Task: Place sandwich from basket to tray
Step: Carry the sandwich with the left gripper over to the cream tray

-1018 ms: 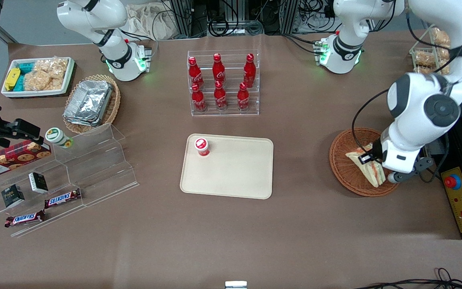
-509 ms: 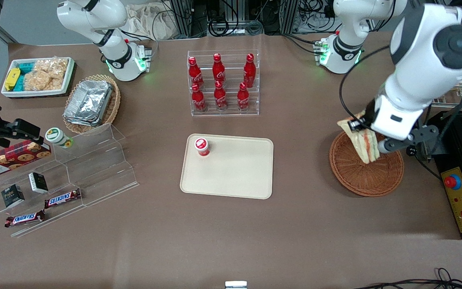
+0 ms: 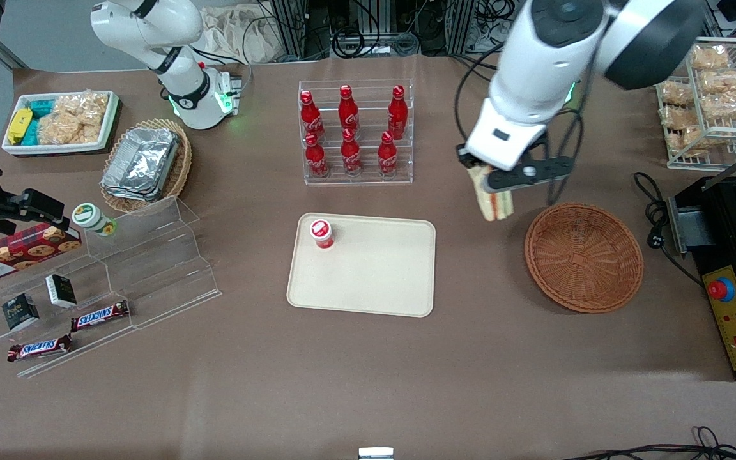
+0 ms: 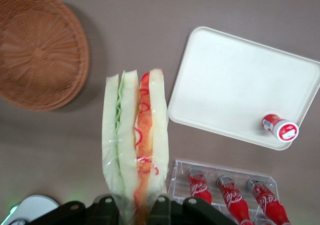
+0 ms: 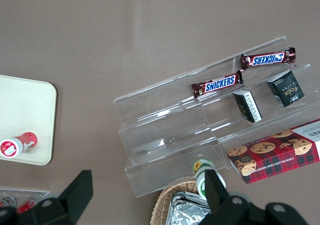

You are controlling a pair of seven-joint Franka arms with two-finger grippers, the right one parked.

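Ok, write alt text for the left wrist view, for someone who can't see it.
The gripper holds a wedge sandwich of white bread with green and red-orange filling above the brown table, between the empty wicker basket and the cream tray. A small red-capped container lies on the tray, and red bottles stand in a clear rack nearby.

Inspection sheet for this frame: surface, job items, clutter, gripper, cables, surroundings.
Surface: brown table.
Sandwich: held in the air between basket and tray, clear of both.
Basket: holds nothing.
Tray: carries only a red-capped cup near one corner.
Clutter: rack of red bottles, foil trays in a pale basket, acrylic steps with Snickers bars and a cookie box, white tray of snacks, wire rack of bagged snacks.
Gripper: shut on the sandwich.
Cables: black cord beside the basket.
Surroundings: control box with red button.
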